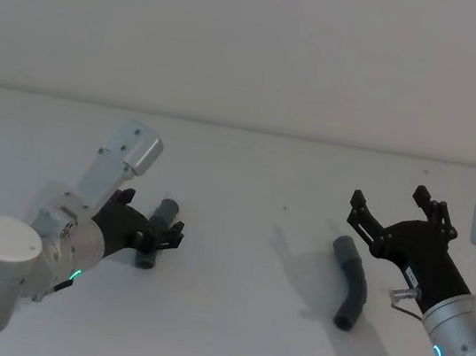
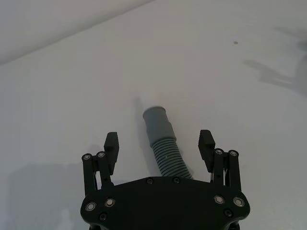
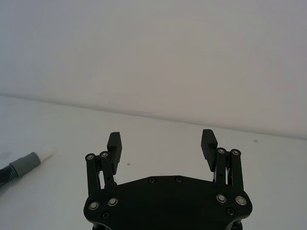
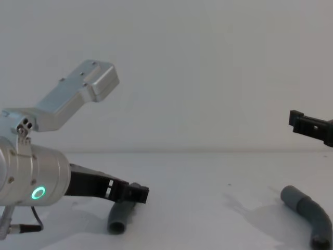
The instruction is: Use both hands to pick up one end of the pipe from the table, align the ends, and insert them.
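One dark-grey pipe piece (image 1: 164, 212) lies on the white table (image 1: 223, 337) at the left. Its smooth socket cuff (image 2: 157, 117) points away from my left gripper (image 2: 159, 143). That gripper (image 1: 157, 230) is open and low over the table, one finger on each side of the ribbed middle (image 2: 169, 160), not closed on it. The other bent pipe piece (image 1: 350, 280) lies at the right. My right gripper (image 1: 389, 199) is open and empty, raised above the table just right of this piece. Its plain grey cuff end shows beside the right gripper (image 3: 161, 141).
A plain pale wall (image 1: 259, 38) stands behind the table's far edge. Bare tabletop (image 4: 208, 208) lies between the two pipe pieces. The left arm's silver wrist (image 4: 31, 182) with a green ring sits low at the left.
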Controlling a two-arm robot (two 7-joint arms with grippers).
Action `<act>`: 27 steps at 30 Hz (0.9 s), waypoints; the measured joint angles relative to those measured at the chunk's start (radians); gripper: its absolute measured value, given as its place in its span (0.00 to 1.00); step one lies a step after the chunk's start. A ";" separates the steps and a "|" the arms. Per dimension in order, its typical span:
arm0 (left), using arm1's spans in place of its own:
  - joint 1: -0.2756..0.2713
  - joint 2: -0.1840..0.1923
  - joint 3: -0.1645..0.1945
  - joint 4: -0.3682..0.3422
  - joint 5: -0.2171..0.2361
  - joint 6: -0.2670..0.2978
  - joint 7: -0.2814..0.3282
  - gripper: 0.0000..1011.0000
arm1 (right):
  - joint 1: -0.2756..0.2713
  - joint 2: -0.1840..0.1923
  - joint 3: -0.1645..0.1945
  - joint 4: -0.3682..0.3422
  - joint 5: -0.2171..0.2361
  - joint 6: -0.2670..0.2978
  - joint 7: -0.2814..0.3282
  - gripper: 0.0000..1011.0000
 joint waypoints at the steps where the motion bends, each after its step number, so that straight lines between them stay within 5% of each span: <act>1: -0.001 -0.002 0.000 0.003 0.001 0.000 -0.001 0.99 | 0.000 0.000 0.000 0.000 0.000 0.000 0.000 0.99; 27: -0.023 -0.051 -0.007 0.083 0.004 -0.016 -0.024 0.99 | 0.000 0.000 0.000 0.000 0.000 0.000 0.000 0.99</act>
